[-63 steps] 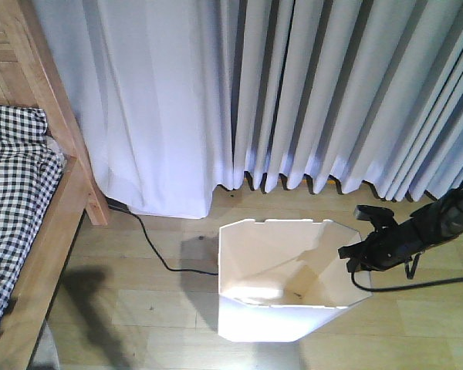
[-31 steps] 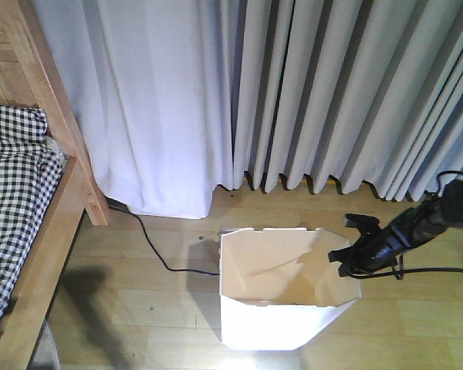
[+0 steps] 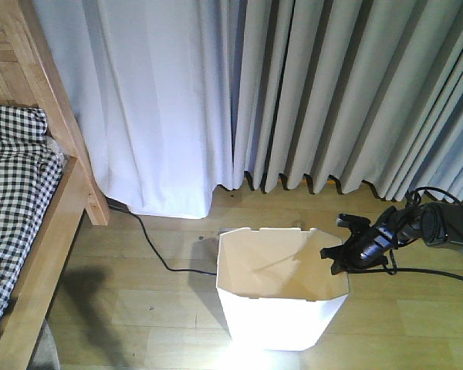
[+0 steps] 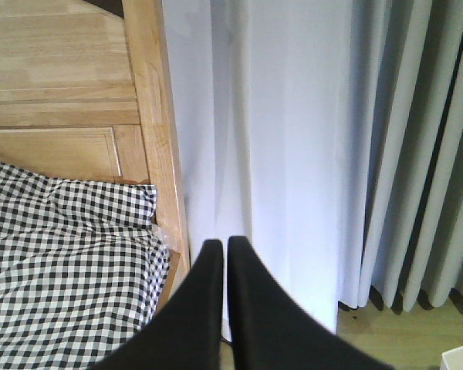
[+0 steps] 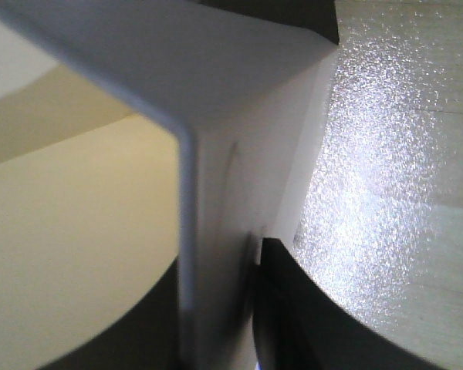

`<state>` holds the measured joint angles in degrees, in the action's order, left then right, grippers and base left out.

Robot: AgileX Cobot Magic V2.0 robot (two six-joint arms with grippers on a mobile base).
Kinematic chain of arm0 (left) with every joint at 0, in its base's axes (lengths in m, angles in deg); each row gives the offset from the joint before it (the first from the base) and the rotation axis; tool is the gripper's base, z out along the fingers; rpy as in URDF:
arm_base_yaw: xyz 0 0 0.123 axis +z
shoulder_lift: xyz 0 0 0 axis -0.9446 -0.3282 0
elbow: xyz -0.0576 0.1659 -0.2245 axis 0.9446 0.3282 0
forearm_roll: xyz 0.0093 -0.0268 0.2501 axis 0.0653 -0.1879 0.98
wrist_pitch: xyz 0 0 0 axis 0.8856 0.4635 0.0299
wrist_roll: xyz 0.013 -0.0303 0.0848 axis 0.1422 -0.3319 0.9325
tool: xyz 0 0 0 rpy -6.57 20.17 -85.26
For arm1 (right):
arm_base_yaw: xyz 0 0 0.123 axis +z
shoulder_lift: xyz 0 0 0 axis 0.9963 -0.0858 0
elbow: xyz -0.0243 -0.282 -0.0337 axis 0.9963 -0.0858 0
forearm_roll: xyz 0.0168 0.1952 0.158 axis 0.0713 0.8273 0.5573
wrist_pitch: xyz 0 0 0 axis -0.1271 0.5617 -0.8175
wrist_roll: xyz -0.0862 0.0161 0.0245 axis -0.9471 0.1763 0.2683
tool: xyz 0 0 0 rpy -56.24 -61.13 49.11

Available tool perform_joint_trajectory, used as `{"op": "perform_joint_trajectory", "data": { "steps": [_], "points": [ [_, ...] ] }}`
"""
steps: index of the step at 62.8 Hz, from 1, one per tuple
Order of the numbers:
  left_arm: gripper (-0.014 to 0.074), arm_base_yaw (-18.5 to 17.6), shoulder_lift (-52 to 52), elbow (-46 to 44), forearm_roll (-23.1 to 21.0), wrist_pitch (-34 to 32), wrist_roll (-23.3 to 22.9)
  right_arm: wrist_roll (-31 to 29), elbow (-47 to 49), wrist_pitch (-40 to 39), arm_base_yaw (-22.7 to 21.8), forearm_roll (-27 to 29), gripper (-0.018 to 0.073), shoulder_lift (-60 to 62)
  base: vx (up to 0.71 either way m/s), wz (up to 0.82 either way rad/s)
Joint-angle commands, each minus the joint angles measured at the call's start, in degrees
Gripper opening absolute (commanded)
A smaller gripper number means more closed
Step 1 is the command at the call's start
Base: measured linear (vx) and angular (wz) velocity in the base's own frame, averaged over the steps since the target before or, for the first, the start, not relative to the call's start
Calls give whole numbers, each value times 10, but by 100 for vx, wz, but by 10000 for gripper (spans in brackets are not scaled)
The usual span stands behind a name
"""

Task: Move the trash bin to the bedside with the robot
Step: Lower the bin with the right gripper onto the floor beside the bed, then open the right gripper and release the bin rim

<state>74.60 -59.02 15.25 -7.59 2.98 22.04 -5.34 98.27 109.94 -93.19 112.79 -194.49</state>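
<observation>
Your right claw (image 3: pixel 341 253) is partly open around the right-hand rim of the bin (image 3: pixel 274 324); the right wrist view confirms it, with the thin white wall (image 5: pixel 216 231) running down between the two dark fingers (image 5: pixel 293 308), one inside and one outside. The left claw (image 4: pixel 224 254) holds nothing, its tips pressed together, pointing at the curtain (image 4: pixel 293 139) beside the bedpost (image 4: pixel 158 139).

Location of the task item: the bin stands on the wood floor (image 3: pixel 139 301) at lower centre of the front view, below the curtain hem. The bed (image 3: pixel 31 231) occupies the left edge of that frame, well apart from the bin. A black cable (image 3: pixel 158 250) lies on the floor between them, running behind the bin.

Assessment: the grasp is still being set up and the carrying step has not begun, with the bin not yet at the bedside.

What the next move calls for, in my judgement: close the right claw on the rim, then take the bin leftward across the frame toward the bed frame. The wall is thin and will be gripped at one edge only, so expect it to flex or tip. Mind the cable in the path.
</observation>
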Motion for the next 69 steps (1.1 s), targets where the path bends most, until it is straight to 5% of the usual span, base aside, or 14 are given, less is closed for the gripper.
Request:
{"op": "perform_joint_trajectory", "data": {
  "steps": [1,17,42,69],
  "points": [
    [-6,1,8,11,-2,-41,0,4,31,44,3,7,172,33,0,0],
    [-6,1,8,11,-2,-41,0,13,43,21,3,-23,243,29,0,0],
    [-6,1,8,11,-2,-41,0,25,43,-4,3,-49,503,29,0,0],
    [-6,1,8,11,-2,-41,0,27,42,-21,1,-35,508,34,0,0]
  ]
}}
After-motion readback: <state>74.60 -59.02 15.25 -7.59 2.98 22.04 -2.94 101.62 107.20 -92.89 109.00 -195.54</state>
